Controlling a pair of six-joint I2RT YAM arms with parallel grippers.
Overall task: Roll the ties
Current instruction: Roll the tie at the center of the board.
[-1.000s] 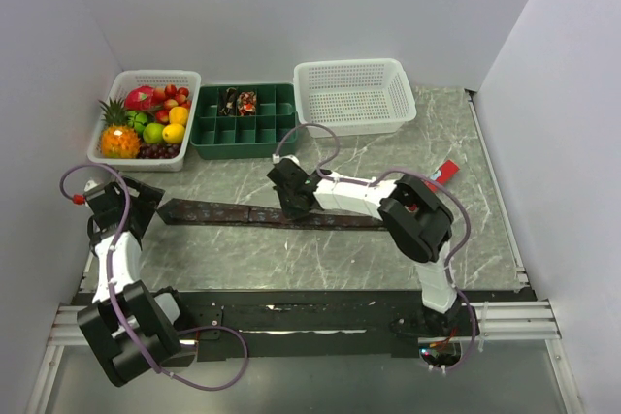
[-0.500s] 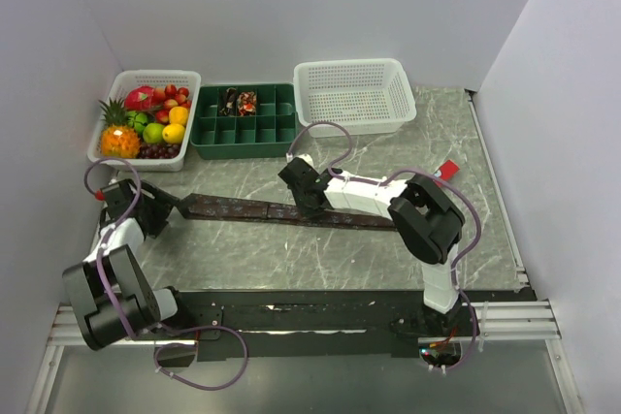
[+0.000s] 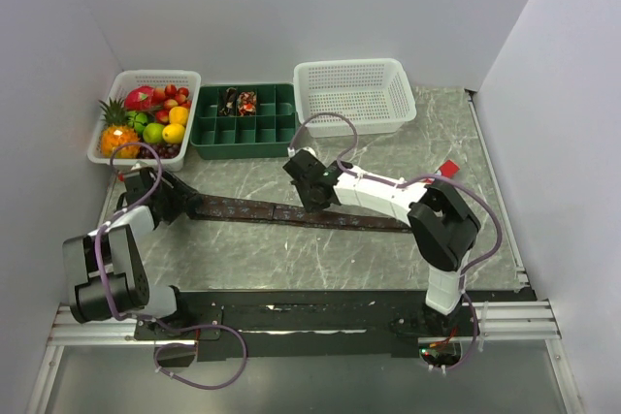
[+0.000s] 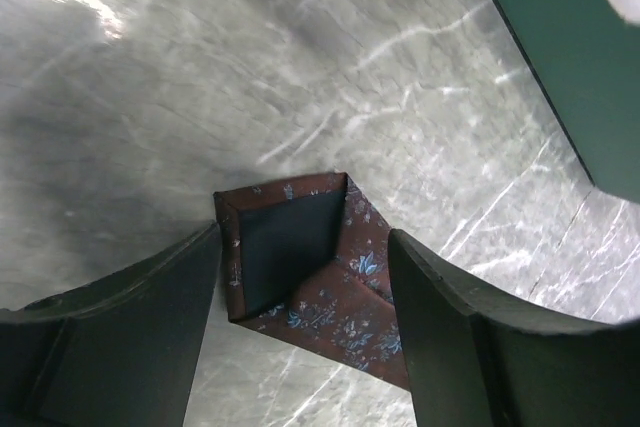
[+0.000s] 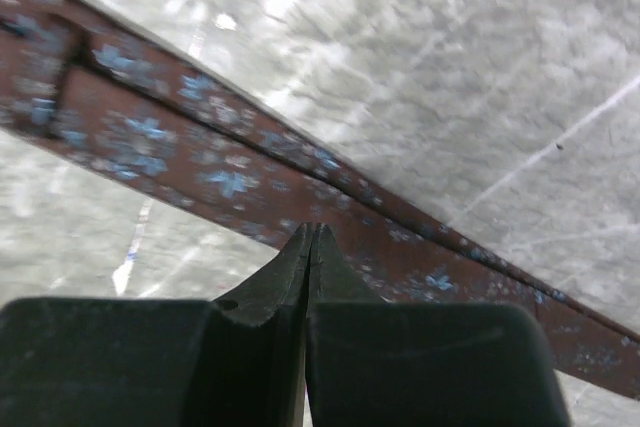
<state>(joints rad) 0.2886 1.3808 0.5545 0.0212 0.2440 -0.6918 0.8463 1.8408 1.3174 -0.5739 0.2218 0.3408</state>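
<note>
A long brown tie (image 3: 291,212) with a small blue pattern lies flat across the marble table. Its wide end (image 4: 300,267) is folded back and shows a dark lining. My left gripper (image 4: 305,247) is open, with one finger on each side of that end, close to its edges. At the tie's left end the same gripper (image 3: 180,203) sits low over the table. My right gripper (image 5: 312,232) is shut, its tips just above the tie's middle (image 5: 240,182), and it appears over the strip (image 3: 312,194). Dark rolled ties (image 3: 240,101) sit in a back compartment.
A green divided tray (image 3: 262,131) stands at the back centre, with a white basket of fruit (image 3: 146,123) to its left and a white mesh basket (image 3: 354,94) to its right. A small red bar (image 3: 448,170) lies at the right.
My left arm has swung down and to the right onto the tie's wide end, and its jaws have narrowed. The right gripper and the tie have shifted slightly right.
</note>
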